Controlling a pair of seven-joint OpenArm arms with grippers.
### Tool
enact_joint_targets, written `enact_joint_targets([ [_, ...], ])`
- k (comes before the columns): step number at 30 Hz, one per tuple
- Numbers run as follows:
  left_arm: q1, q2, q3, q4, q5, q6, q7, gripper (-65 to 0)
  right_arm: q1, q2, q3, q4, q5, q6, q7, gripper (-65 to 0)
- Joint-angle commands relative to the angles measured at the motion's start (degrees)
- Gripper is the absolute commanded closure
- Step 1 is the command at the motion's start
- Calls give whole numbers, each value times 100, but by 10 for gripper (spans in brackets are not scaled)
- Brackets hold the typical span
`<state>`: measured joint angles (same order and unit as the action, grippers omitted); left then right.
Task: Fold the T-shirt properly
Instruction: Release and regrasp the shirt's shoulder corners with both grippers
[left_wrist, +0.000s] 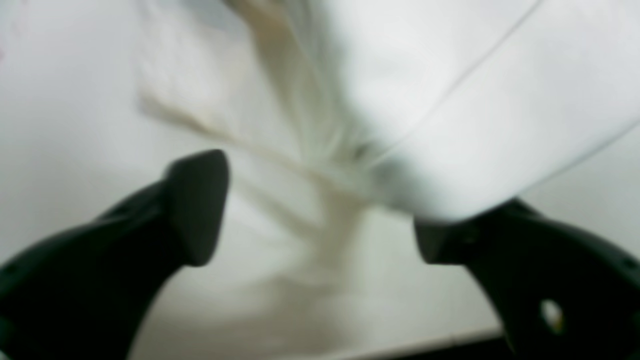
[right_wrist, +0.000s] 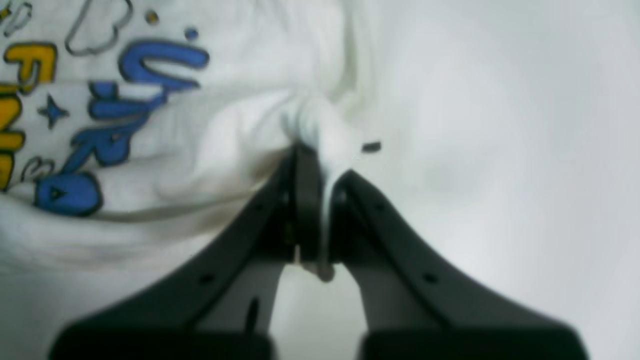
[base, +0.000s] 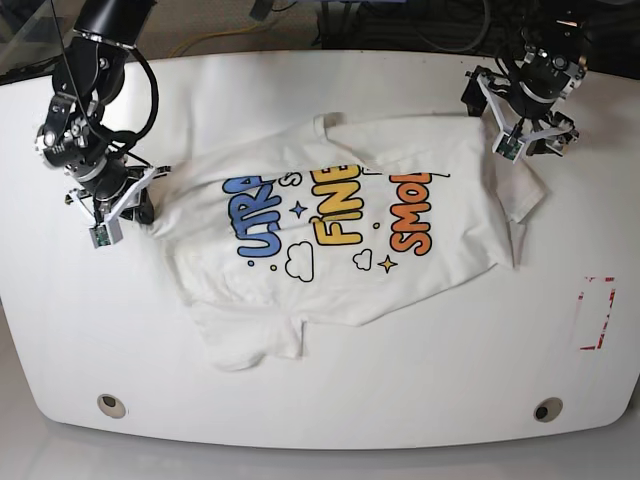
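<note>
A lab: white bench (base: 330, 390), cables (base: 300, 20) behind it.

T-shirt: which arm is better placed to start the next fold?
Right, probably. The right gripper is shut on a bunch of the white printed cotton T-shirt at its edge, so it can pull straight away. The left gripper stands open, holding nothing.

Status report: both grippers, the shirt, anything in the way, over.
Left gripper open, nothing pinched. Right gripper shut on white printed cotton T-shirt. Shirt rumpled, unfolded on white table. Nothing blocking.
</note>
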<state>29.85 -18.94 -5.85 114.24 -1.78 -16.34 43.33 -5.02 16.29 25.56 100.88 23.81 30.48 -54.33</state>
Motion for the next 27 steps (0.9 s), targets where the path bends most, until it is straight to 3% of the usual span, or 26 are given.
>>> enact_joint_targets([
  [1,9,-62,-53,97,7,47,-109,-567,-101,1,253,123,58,-11,-75,0],
  [5,123,-53,-316,97,-2,38,-118,-561,-232,-166,692,123,58,-2,-330,-78],
  [9,123,158,-686,97,-11,-32,-127,-565,-276,-218,850,105,58,148,-400,-113],
  [12,106,290,-976,97,-11,-551,-214,-567,-312,-218,842,123,58,323,-427,-141],
  [16,-26,553,-1442,97,-11,-1289,-267,-578,-356,-315,850,123,49,341,-515,-246],
  [19,-299,808,-1881,89,-11,-1702,-250,-639,-364,-350,850,123,49,367,-515,-315],
  [22,-642,1081,-2330,53,-11,-2001,-223,-650,-391,-368,850,123,49,367,-515,-354],
  [27,-1424,1177,-2716,-325,15,-2318,93,-650,-399,-421,850,123,41,367,-515,-358],
])
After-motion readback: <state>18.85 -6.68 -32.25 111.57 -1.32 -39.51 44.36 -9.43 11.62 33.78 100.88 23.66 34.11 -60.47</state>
